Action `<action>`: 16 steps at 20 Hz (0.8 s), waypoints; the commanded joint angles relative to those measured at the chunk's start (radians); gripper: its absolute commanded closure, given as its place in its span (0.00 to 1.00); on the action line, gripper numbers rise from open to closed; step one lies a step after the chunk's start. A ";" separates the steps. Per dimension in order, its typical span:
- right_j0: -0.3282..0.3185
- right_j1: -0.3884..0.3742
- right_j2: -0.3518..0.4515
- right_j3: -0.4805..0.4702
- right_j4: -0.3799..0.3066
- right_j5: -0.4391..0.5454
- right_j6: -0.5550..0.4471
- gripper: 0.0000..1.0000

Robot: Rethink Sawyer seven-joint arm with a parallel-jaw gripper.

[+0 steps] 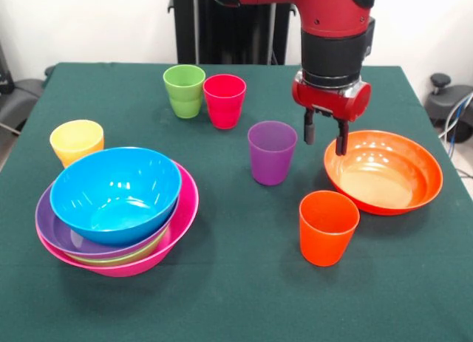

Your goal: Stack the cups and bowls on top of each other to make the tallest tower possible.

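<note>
The tower (pixel 118 209) stands at the front left: a blue bowl (pixel 114 190) nested on a purple bowl, a green bowl and the big pink bowl (pixel 177 224). An orange bowl (pixel 384 172) sits alone at the right. My gripper (pixel 325 141) hangs open and empty over the orange bowl's left rim. The cups stand upright on the cloth: yellow (pixel 76 141) behind the tower, green (pixel 184 91) and red (pixel 224 100) at the back, purple (pixel 271 152) in the middle, orange (pixel 327 227) in front of the orange bowl.
A dark green cloth (pixel 236 298) covers the table. The robot's black pedestal (pixel 222 24) stands at the far side. Chairs and cables (pixel 454 109) show beyond the table's right edge.
</note>
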State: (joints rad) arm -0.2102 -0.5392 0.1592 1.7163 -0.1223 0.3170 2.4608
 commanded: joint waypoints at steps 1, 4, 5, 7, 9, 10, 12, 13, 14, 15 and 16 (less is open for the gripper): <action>0.014 0.076 0.069 -0.051 -0.085 0.002 -0.078 0.00; 0.016 0.087 0.069 -0.056 -0.090 -0.008 -0.074 0.00; 0.018 0.091 0.068 -0.058 -0.091 -0.011 -0.070 0.00; 0.016 0.098 0.070 -0.068 -0.093 -0.011 -0.071 0.00; 0.018 0.106 0.070 -0.076 -0.095 -0.015 -0.068 0.00; 0.019 0.110 0.069 -0.080 -0.097 -0.016 -0.067 0.00; 0.020 0.127 0.068 -0.092 -0.103 -0.025 -0.066 0.00; 0.021 0.133 0.068 -0.096 -0.104 -0.029 -0.064 0.00; 0.022 0.138 0.068 -0.100 -0.105 -0.031 -0.063 0.00; 0.023 0.143 0.068 -0.101 -0.107 -0.035 -0.061 0.00; 0.022 0.148 0.071 -0.104 -0.106 -0.037 -0.060 0.00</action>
State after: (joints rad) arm -0.2088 -0.4540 0.1592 1.6897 -0.1542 0.3168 2.4608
